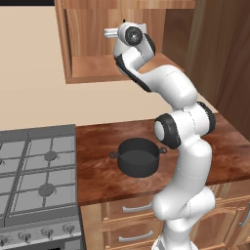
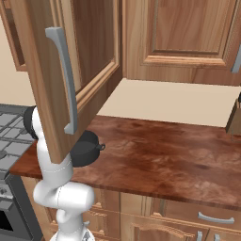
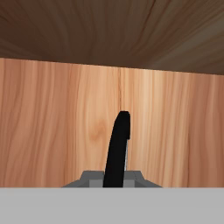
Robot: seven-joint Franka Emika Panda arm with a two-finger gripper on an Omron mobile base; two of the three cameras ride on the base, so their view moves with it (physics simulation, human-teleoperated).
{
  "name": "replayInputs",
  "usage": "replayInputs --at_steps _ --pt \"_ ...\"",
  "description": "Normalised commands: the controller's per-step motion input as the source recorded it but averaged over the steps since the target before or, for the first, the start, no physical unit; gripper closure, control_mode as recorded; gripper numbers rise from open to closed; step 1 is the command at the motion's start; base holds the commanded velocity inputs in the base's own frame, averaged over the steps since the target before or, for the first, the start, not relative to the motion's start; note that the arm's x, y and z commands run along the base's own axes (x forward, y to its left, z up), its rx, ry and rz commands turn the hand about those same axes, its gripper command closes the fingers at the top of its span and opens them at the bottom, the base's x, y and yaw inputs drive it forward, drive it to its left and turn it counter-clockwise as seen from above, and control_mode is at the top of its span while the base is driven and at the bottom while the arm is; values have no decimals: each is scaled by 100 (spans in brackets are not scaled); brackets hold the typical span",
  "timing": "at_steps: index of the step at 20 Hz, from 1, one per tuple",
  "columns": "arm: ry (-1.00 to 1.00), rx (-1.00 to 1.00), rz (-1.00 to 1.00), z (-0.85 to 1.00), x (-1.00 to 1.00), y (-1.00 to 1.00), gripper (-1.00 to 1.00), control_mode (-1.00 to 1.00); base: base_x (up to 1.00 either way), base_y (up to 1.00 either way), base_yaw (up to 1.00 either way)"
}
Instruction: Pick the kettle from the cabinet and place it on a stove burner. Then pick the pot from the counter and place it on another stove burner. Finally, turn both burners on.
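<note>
One arm, rising from the base before the table (image 1: 97,180), bent at the elbow and reaching up and back into the cabinet (image 1: 88,68). Near the table's front edge, the pot (image 1: 138,156), apart from the stove burners (image 1: 46,189) to the left, bare wood all round. Deep inside the cabinet, gripper (image 3: 117,175) pressed together on the kettle's thin black handle (image 3: 118,148), close to the wooden back wall. Kettle's body hidden.

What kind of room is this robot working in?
A home kitchen, it seems: a gas stove with knobs, a wood-grain counter over drawers with a dark pot on it, and a wooden wall cabinet.
</note>
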Motion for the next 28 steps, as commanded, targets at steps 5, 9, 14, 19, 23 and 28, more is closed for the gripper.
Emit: replayInputs --at_steps 5,9,14,19,23,28 --pt "0 0 0 0 -2 0 100 -100 0 0 0" --pt "-1 0 0 0 -12 0 100 -100 0 0 0" --pt "-5 0 -2 0 -35 1 100 -100 0 0 0" --pt "-6 0 -3 0 -48 0 100 -100 0 0 0" --pt "-5 0 -3 0 -45 2 100 -100 0 0 0" --pt "-4 0 -7 0 -35 8 100 -100 0 0 0"
